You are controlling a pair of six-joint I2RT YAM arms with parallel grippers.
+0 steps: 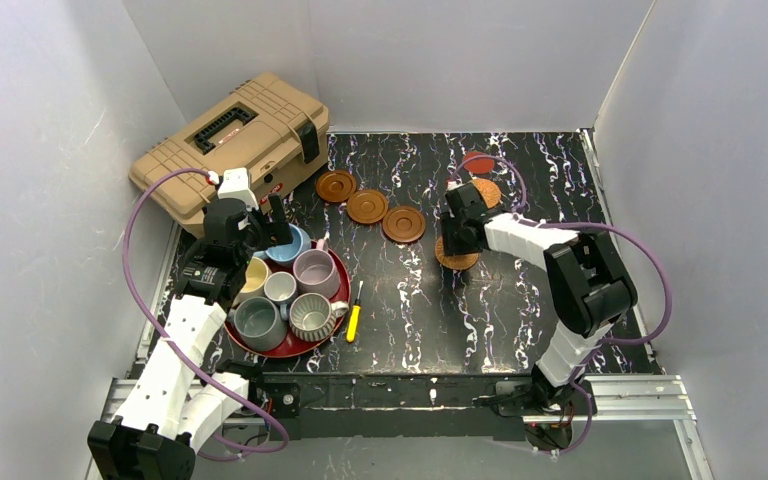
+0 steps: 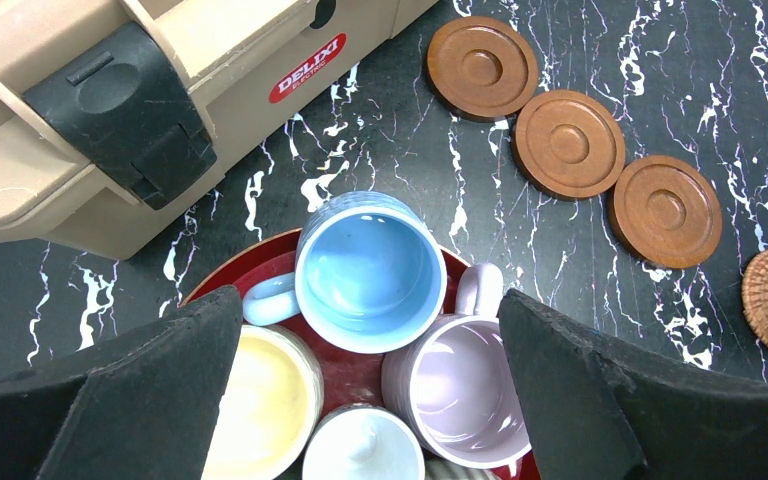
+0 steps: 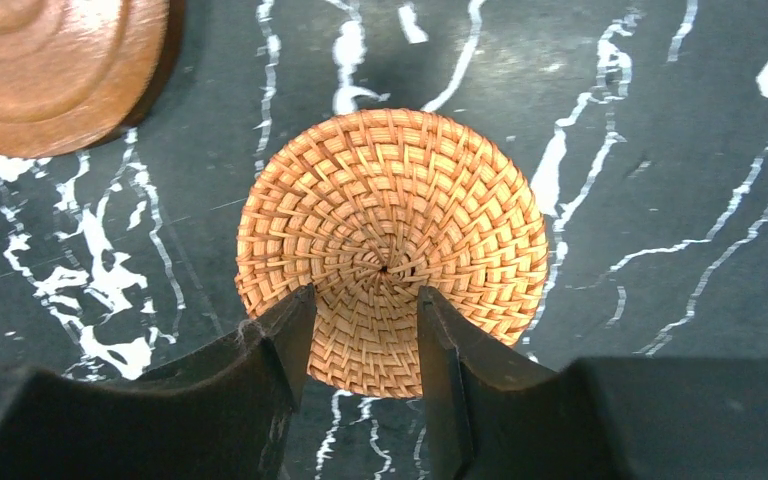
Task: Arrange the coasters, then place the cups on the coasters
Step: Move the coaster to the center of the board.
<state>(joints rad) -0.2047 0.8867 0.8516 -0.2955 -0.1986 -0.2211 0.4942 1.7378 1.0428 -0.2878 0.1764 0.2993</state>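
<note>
Left gripper (image 1: 265, 228) wide over the tray's (image 1: 295, 348) mugs (image 1: 315, 272); right gripper (image 1: 455, 243) part-open over a woven coaster (image 1: 457, 262).
Top view: six mugs crowd the tray, three wooden coasters (image 1: 368, 207) run in a row beyond it to the right, and a second woven coaster (image 1: 487, 192) and the red coaster (image 1: 478, 162) lie farther right. Left wrist: spread jaws flank the blue mug (image 2: 370, 265). Right wrist: narrowly parted jaws sit over the flat woven coaster's near edge; contact cannot be told.

A red oval label (image 2: 306, 68) on the tan toolbox (image 2: 230, 30) reads "DELIXI"; smaller print beneath illegible
</note>
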